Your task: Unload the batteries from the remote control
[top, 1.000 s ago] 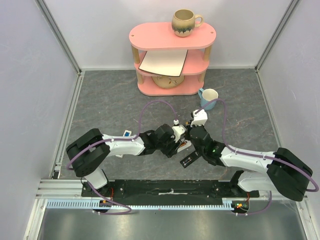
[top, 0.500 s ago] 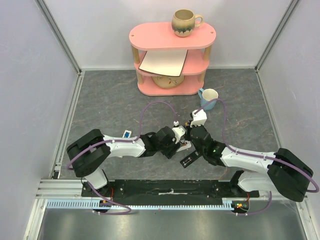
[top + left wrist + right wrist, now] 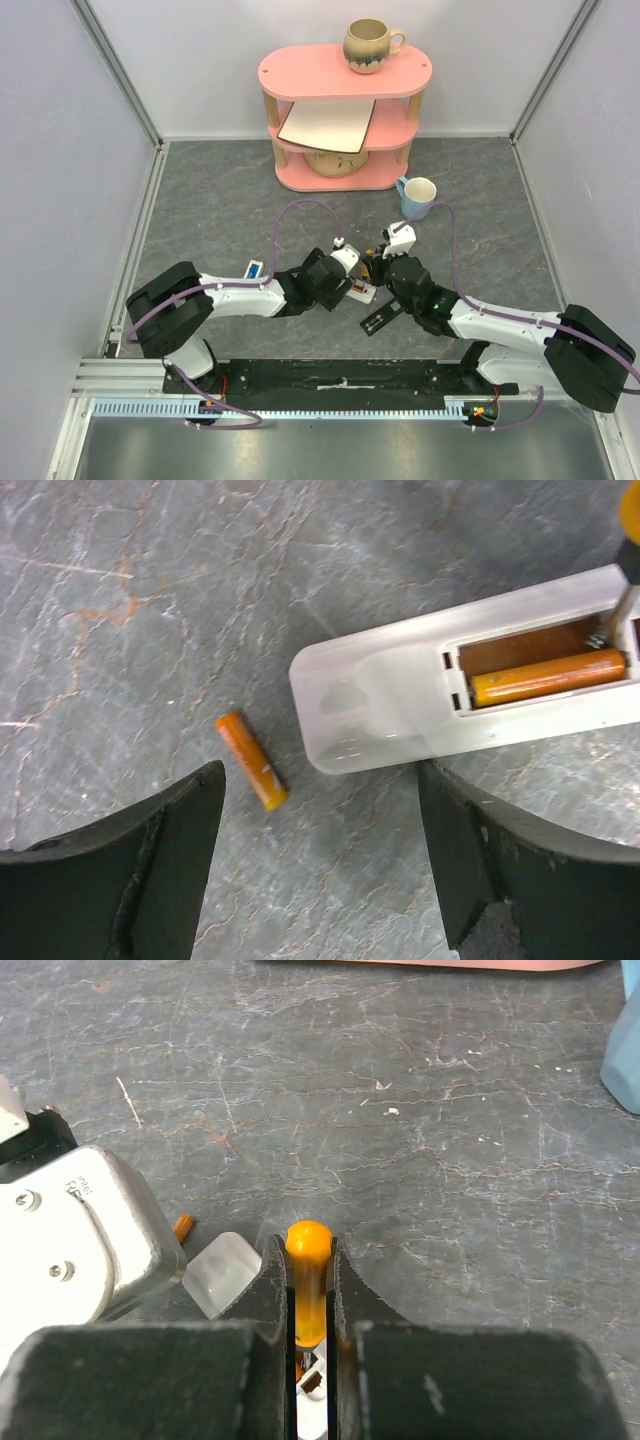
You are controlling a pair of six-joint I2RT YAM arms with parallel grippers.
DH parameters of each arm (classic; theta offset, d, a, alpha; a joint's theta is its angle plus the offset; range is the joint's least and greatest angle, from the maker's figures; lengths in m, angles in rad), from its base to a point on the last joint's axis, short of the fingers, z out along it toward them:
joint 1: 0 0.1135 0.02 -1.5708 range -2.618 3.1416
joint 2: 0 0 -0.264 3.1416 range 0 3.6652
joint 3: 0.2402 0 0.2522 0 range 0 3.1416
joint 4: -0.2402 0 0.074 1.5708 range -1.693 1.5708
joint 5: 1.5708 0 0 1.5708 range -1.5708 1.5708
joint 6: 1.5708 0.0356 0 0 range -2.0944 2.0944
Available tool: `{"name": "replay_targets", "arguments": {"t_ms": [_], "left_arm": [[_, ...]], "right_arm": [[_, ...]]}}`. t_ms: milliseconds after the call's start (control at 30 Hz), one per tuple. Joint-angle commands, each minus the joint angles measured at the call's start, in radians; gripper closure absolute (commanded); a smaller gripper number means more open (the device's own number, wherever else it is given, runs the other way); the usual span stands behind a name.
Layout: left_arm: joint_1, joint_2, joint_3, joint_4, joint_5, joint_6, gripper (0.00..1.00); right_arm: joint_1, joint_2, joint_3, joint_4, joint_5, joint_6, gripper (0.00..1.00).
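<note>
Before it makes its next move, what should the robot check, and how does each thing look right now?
1. One loose battery is out on the table: ok.
2. The second battery is out of the remote: not ok, it lies in its bay.
3. The left fingers are open and clear of the loose battery: ok.
4. The right fingers are shut on the screwdriver: ok.
5. The screwdriver tip is under the second battery: cannot tell.

On table (image 3: 120,600), loose battery (image 3: 251,760) beside remote (image 3: 380,705); second battery (image 3: 548,677) inside it
</note>
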Motion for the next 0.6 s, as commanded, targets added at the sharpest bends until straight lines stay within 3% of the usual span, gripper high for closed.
{"name": "replay_targets", "arguments": {"t_ms": [0,133,233,267,333,367,567], "left_arm": [[0.001,-0.047,-0.014,0.001,-0.105,-0.032,0.17],[0.002,-0.05,-0.014,0.001,-0.101,-0.038,0.2],[0.002,-0.065,-0.025,0.007,-0.087,-0.04,0.37],[0.004,-0.084,-0.029,0.015,-0.081,-0.04,0.52],[0.002,-0.101,-0.049,0.042,-0.038,-0.032,0.61],[0.002,-0.108,-0.055,0.052,-0.021,-0.031,0.71],[0.002,-0.102,-0.054,0.065,0.074,-0.018,0.74]], "right_arm": [[-0.001,-0.012,0.0,0.067,-0.043,-0.001,1.0],[-0.003,0.004,0.0,0.093,-0.064,0.008,1.0],[-0.004,0.019,-0.005,0.121,-0.083,0.013,1.0],[-0.006,0.024,0.001,0.133,-0.093,0.013,1.0],[-0.006,0.04,0.012,0.138,-0.118,0.018,1.0],[-0.007,0.044,0.02,0.144,-0.13,0.021,1.0],[-0.007,0.036,0.018,0.161,-0.161,0.021,1.0]]}}
